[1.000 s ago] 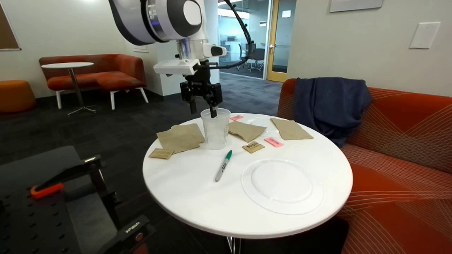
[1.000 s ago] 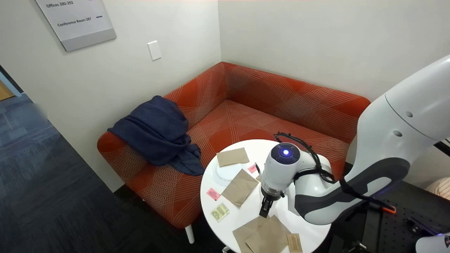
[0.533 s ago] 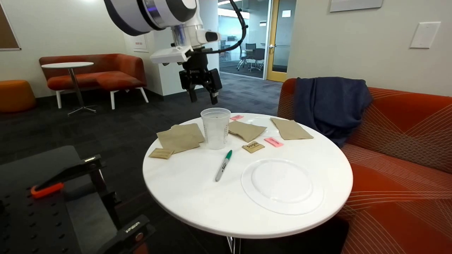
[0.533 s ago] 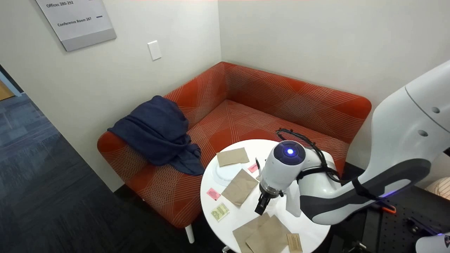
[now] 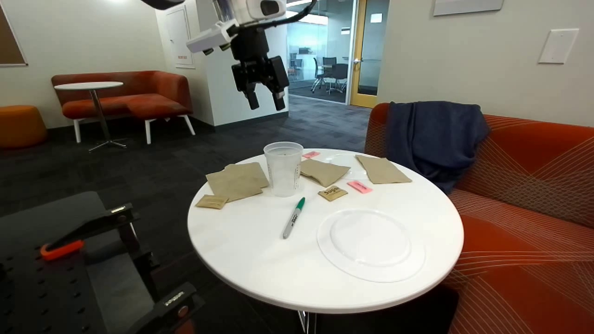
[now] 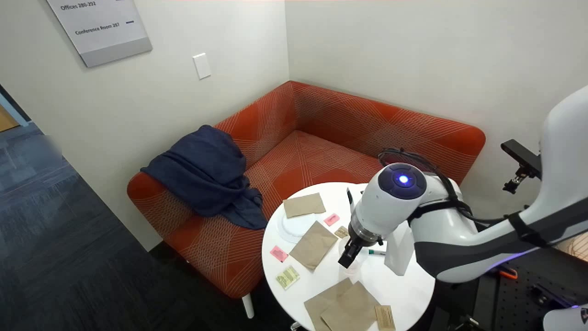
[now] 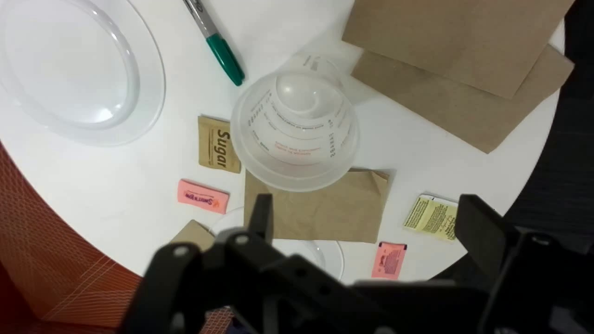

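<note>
Black two-finger gripper (image 5: pixel 267 106) hung well above translucent plastic cup (image 5: pixel 283 174), jaws spread, holding nothing; cup stood upright on round white table (image 5: pixel 260 260). Low sideways swing could tip light-looking cup toward green-capped grey marker (image 5: pixel 294 218). Brown paper napkins (image 5: pixel 239 180) reached table's edge; open air separated gripper from cup.

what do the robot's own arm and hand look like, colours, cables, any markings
The arm is smooth, rounded and white with dark grey panels; a dark round cap bears a blue-white light. A black cable runs along it, with black straps. The hand is black and angular, with two short fingers; a boxy white part sits beside it. I see no readable lettering on the arm or hand.
</note>
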You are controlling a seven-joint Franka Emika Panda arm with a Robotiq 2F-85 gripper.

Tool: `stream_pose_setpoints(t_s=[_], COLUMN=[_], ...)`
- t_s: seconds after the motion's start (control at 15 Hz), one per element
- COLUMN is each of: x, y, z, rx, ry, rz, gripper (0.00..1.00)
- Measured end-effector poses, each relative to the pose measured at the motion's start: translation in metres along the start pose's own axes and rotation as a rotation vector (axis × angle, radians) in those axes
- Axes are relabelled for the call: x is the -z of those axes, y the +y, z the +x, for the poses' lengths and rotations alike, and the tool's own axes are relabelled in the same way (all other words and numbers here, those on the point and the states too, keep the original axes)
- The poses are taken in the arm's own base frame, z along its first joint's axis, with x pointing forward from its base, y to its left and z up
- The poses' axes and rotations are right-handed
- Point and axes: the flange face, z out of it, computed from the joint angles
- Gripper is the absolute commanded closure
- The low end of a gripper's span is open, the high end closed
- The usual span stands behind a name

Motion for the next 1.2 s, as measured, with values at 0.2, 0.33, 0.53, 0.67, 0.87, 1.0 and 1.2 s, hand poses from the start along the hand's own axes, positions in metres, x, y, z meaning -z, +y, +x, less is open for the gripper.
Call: stream_pose_setpoints(t_s=[0.2, 0.33, 0.53, 0.67, 0.87, 1.0, 1.2], x=[0.021, 0.036, 0.054, 0.063, 0.071, 0.073, 0.073], y=[0.010, 0.016, 0.024, 0.029, 0.036, 0.039, 0.041], z=[-0.004, -0.007, -0.010, -0.011, -0.014, -0.018, -0.021], rx=[-0.024, -0.046, -0.072, -0.075, -0.075, -0.073, -0.072], ry=[-0.037, -0.063, -0.101, -0.125, -0.153, -0.169, -0.178], rz=[-0.018, -0.025, -0.009, 0.013, 0.043, 0.052, 0.051], gripper=[0.00, 0.00, 0.00, 0.00, 0.00, 0.00, 0.00])
